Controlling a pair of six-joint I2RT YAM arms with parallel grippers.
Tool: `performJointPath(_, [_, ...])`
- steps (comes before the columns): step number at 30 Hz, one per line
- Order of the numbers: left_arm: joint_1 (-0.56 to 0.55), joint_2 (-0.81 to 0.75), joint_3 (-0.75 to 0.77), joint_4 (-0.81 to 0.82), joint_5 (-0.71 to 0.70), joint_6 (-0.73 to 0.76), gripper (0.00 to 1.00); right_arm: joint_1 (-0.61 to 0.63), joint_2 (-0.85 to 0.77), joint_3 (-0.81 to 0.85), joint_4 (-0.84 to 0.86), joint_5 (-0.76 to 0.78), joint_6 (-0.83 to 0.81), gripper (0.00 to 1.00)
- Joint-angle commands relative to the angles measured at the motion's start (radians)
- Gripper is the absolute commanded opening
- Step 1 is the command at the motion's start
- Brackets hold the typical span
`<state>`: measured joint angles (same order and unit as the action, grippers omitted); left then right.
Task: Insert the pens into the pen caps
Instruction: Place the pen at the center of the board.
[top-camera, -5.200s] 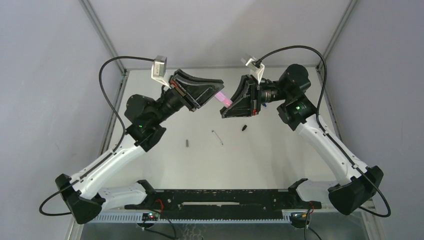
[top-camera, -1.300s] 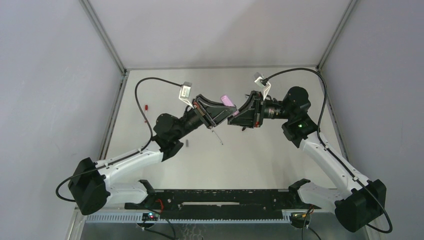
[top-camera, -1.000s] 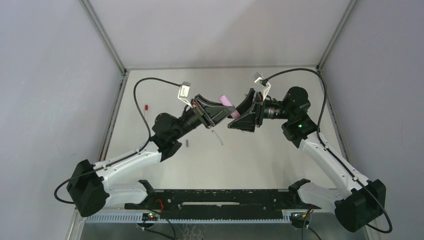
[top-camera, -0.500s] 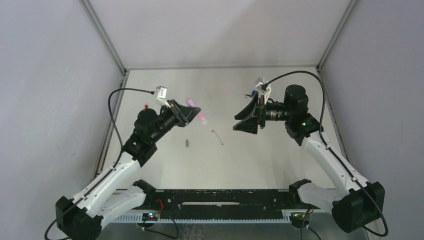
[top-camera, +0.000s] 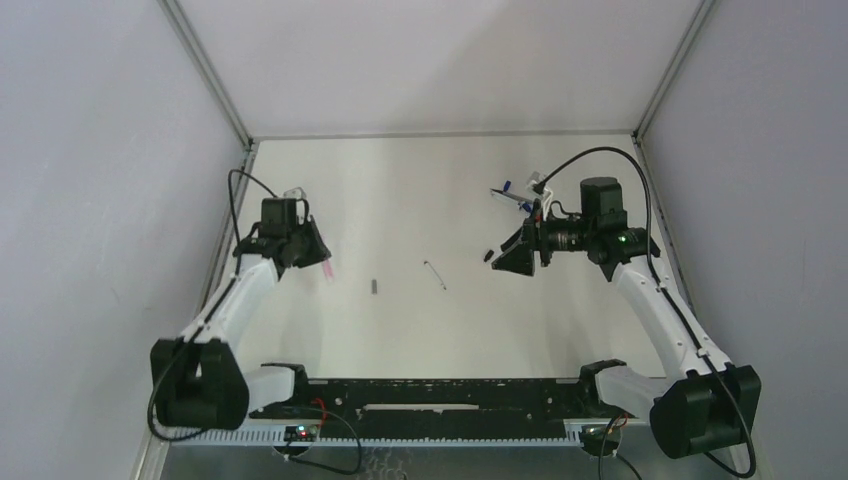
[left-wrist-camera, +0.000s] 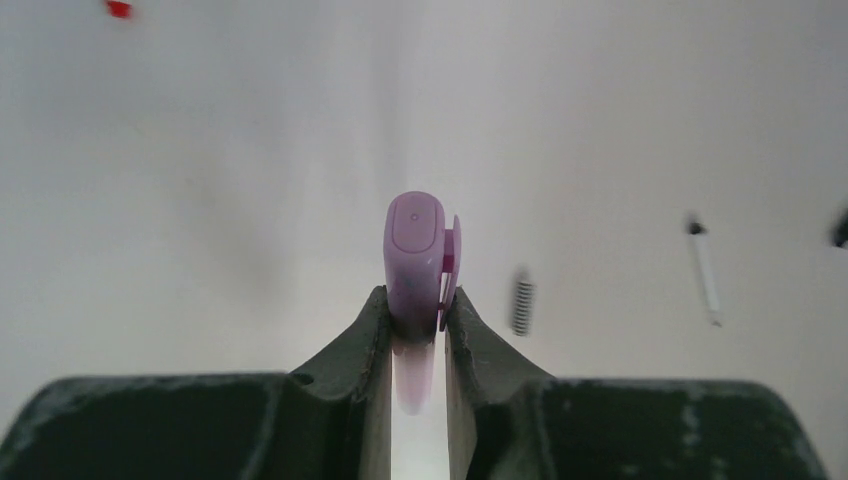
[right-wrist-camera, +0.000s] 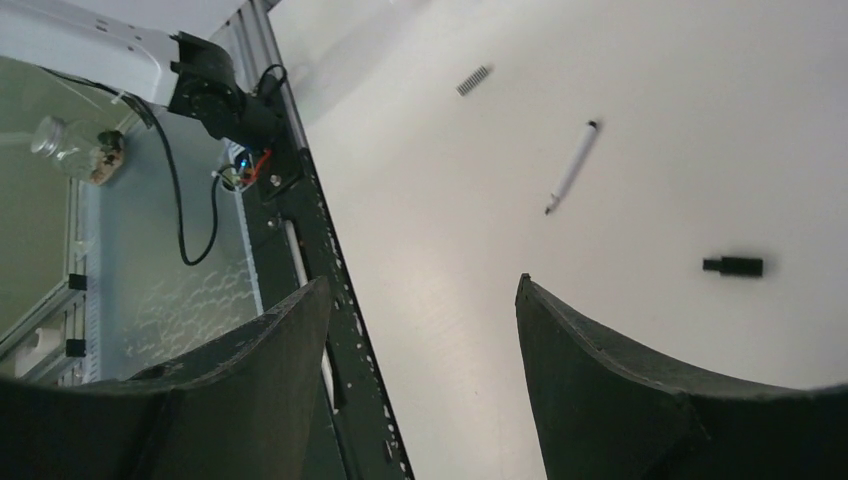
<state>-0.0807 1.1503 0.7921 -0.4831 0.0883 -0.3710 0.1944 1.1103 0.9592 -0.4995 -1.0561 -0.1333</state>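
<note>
My left gripper (top-camera: 312, 256) is over the table's left side, shut on the pink marker (left-wrist-camera: 415, 250). The marker's capped end, with a clip on its side, sticks out past the fingertips (left-wrist-camera: 372, 315). In the top view the pink end (top-camera: 327, 270) points down at the table. My right gripper (top-camera: 510, 260) hangs open at the right with nothing between its wide jaws (right-wrist-camera: 420, 285). A thin white stick pen (top-camera: 435, 274) (right-wrist-camera: 572, 168) lies mid-table. A blue-and-white pen (top-camera: 510, 193) lies behind the right wrist.
A small grey spring (top-camera: 374, 286) (right-wrist-camera: 474, 80) lies left of the thin pen. A short black piece (top-camera: 487, 256) (right-wrist-camera: 735, 266) rests just by the right gripper. A small red bit (left-wrist-camera: 118, 8) shows far off in the left wrist view. The black rail (top-camera: 440, 395) runs along the near edge.
The left arm swung from mid-table to the left side, carrying the pink marker down with it. The right gripper let go of it, drew back to the right and now stands open.
</note>
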Motion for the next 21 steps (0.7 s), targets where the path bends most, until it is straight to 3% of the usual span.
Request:
performJointPath(1, [0.053,0.166,0.166,-0.08,-0.083,0.166,0.0,-0.05,0.0,0.05,-0.109,0.02,-0.119,0.76])
performJointPath(10, [0.078,0.606,0.513,-0.191,-0.283,0.314,0.0,-0.15,-0.015,0.05,-0.16,0.017,-0.152,0.76])
performJointPath(16, [0.078,0.819,0.738,-0.285,-0.358,0.359,0.0,-0.214,-0.026,0.048,-0.164,-0.002,-0.126,0.75])
performJointPath(21, [0.078,0.928,0.898,-0.346,-0.355,0.365,0.1,-0.245,-0.025,0.033,-0.151,-0.014,-0.107,0.75])
